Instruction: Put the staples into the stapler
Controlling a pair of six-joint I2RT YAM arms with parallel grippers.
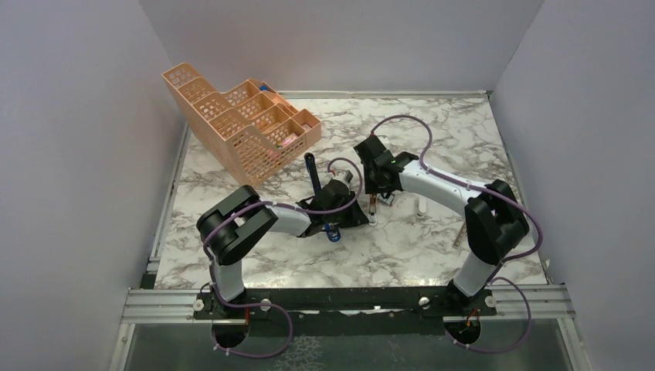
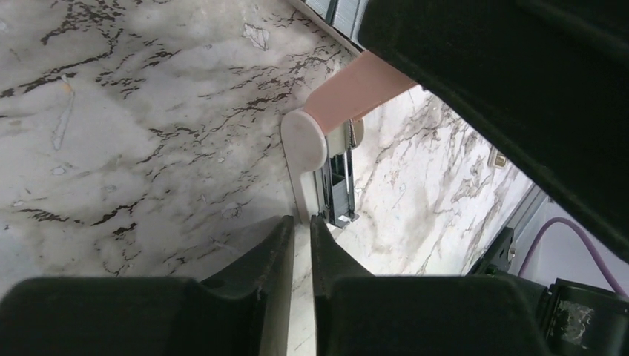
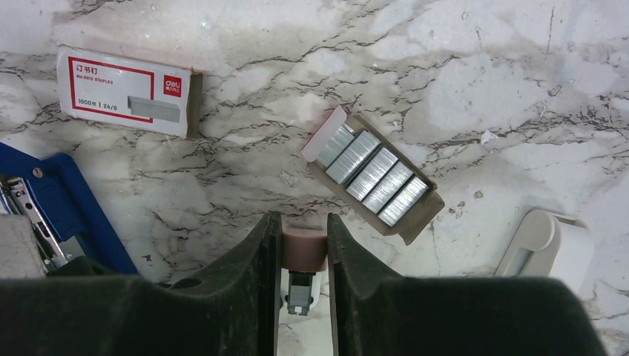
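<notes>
Two arms [image 1: 232, 230]: black joints, white links, looping purple cables [image 1: 402, 119].

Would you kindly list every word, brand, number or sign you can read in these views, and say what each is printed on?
"订书钉": heading at the top left of the red-and-white cardboard box.
"deli": red logo at the top right of the same box.
"1000" and "24/6": lower left of the box face.
The small line under the heading seems to read "No.0012 STAPLES", but it is too small to be sure.
Nothing else is readable in any view.
</notes>
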